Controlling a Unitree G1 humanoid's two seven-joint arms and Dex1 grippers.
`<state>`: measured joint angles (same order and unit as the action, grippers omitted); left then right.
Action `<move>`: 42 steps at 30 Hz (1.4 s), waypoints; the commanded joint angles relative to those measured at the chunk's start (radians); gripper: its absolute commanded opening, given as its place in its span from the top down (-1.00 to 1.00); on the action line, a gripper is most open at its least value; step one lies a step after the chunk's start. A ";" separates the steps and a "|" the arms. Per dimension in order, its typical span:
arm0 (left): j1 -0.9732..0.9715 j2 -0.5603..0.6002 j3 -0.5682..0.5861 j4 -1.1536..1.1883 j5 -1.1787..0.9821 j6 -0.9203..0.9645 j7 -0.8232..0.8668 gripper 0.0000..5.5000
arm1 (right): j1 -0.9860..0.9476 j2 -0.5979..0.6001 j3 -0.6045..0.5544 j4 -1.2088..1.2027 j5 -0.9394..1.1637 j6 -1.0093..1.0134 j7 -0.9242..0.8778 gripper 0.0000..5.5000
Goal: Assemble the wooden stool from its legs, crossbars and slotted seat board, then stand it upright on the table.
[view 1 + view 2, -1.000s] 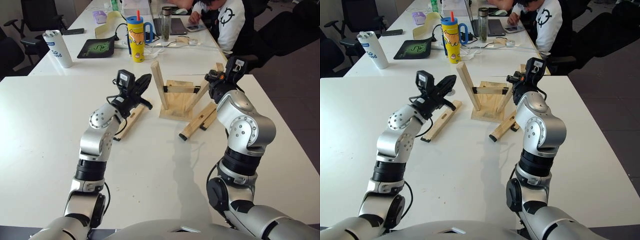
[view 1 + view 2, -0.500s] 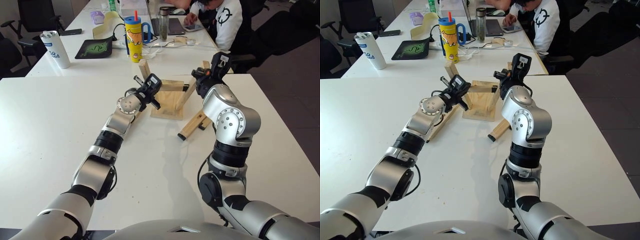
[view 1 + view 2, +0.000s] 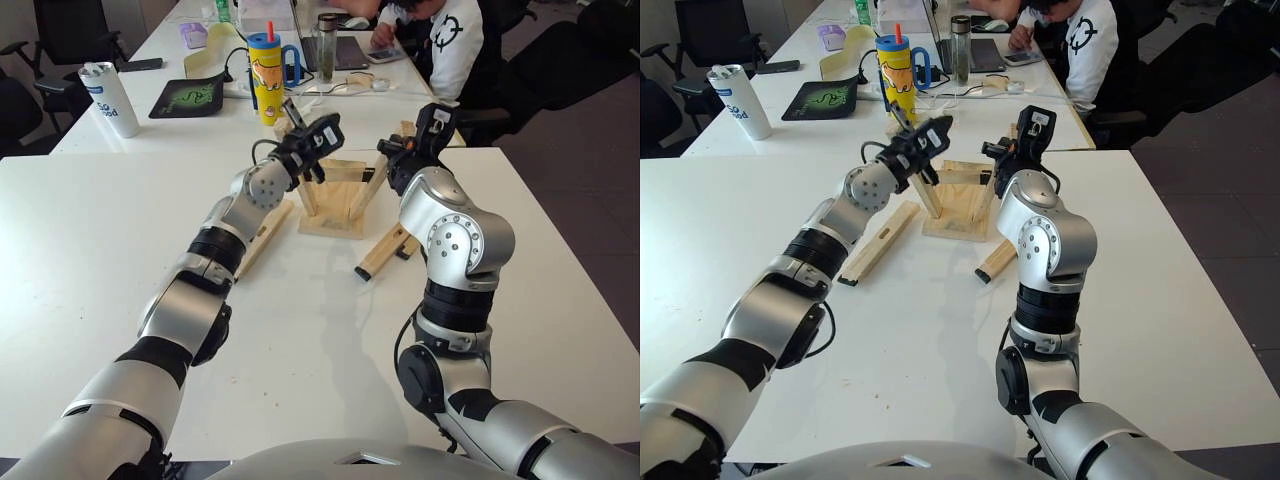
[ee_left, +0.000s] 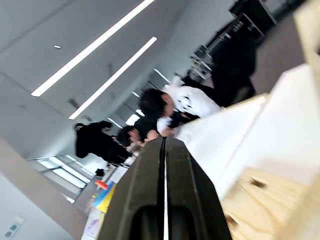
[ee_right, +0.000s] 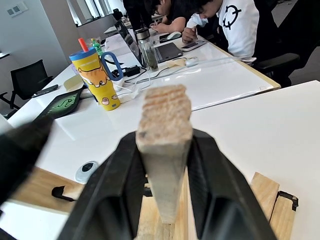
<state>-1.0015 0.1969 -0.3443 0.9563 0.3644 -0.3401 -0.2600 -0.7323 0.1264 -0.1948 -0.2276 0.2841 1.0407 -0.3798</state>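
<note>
**Left and right arms at the part-built stool.** The left fingers, pressed together with nothing between them, lie at the head of the upright left leg; we cannot tell whether they touch it. The right fingers clamp the upper end of the slanting right leg. Both legs rise from the slotted seat board, which lies flat on the bench at twelve o'clock from the robot. A crossbar spans the two legs. A loose leg lies at eight o'clock of the board, and further loose pieces lie at four o'clock.

Within the last second the left arm has stretched from above the loose leg to the standing one, while the right grip has stayed on. We read this as a bracing step, with only the right standing leg being steadied in its slot. The loose parts are not yet fitted, so we judge the stool about half built.
</note>
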 commanded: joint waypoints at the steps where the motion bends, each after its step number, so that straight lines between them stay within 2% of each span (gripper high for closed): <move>1: 0.035 0.017 -0.076 0.137 0.066 0.125 -0.161 1.00 | 0.018 0.097 -0.006 0.053 0.026 0.081 -0.005 0.62; 3: 0.039 0.046 -0.137 0.170 0.132 0.144 -0.173 1.00 | 0.016 0.094 -0.008 0.056 0.029 0.082 -0.003 0.62; 5: 0.028 0.043 -0.128 0.178 0.123 0.148 -0.149 1.00 | 0.014 0.092 -0.010 0.060 0.030 0.082 -0.003 0.62; 8: -0.021 0.044 -0.081 0.156 0.105 0.102 0.019 1.00 | 0.012 0.091 -0.012 0.062 0.032 0.083 -0.003 0.62; 12: -0.067 0.055 -0.005 0.037 0.086 -0.071 0.261 1.00 | 0.008 0.089 -0.012 0.066 0.033 0.087 -0.003 0.62; 17: -0.041 0.090 -0.013 -0.067 0.142 -0.193 0.356 1.00 | 0.004 0.085 -0.014 0.073 0.034 0.086 -0.004 0.62; 22: 0.000 0.093 -0.071 -0.011 0.183 -0.204 0.282 1.00 | 0.001 0.080 -0.020 0.079 0.036 0.086 -0.004 0.62; 24: 0.017 0.081 -0.081 0.043 0.164 -0.161 0.182 1.00 | -0.001 0.081 -0.022 0.080 0.036 0.086 -0.004 0.62; 27: 0.072 0.070 -0.113 0.154 0.146 -0.015 -0.109 1.00 | -0.005 0.079 -0.024 0.083 0.037 0.089 -0.003 0.62; 28: 0.082 0.090 -0.148 0.190 0.184 0.022 -0.158 1.00 | -0.006 0.079 -0.025 0.083 0.037 0.090 -0.003 0.62; 31: 0.094 0.115 -0.147 0.191 0.181 0.060 -0.154 1.00 | -0.013 0.077 -0.025 0.094 0.040 0.085 -0.002 0.62; 33: 0.076 0.116 -0.132 0.178 0.171 0.055 -0.097 1.00 | -0.012 0.074 -0.028 0.096 0.039 0.082 -0.004 0.62; 38: -0.005 0.113 -0.051 0.107 0.143 -0.062 0.227 1.00 | -0.014 0.071 -0.026 0.105 0.039 0.076 -0.005 0.62; 42: -0.025 0.119 -0.010 0.004 0.138 -0.187 0.354 1.00 | -0.018 0.066 -0.025 0.110 0.043 0.072 -0.007 0.62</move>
<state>-1.0055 0.2906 -0.3801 1.0078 0.5093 -0.4812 0.0433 -0.7779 0.1237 -0.2112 -0.1674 0.3222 1.0577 -0.3792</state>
